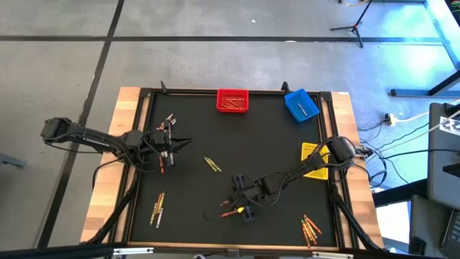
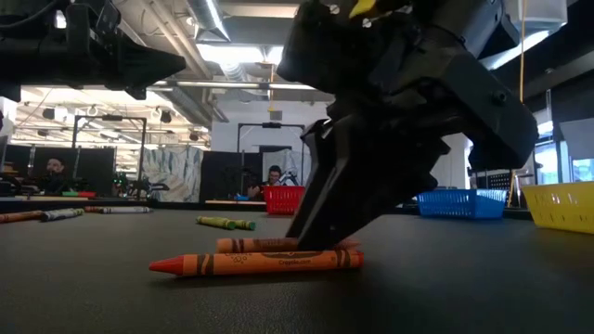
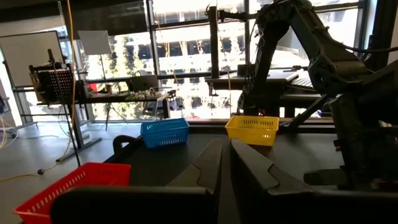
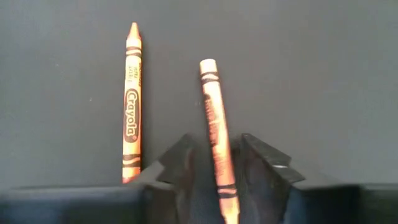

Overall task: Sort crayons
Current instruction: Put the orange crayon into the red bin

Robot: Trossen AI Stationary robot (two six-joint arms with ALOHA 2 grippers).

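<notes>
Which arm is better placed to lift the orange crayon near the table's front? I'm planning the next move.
The right. Its gripper is down on the mat with its jaws either side of one orange crayon, a second one alongside. The left gripper is raised over the table's left side, away from them.

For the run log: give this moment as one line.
right pincer: down on mat, closing around orange crayon | second orange crayon: beside it, free | left pincer: shut, raised, idle

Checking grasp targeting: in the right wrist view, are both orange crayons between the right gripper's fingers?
No. Only one orange crayon lies between the right gripper fingers; the other crayon lies outside them.
</notes>
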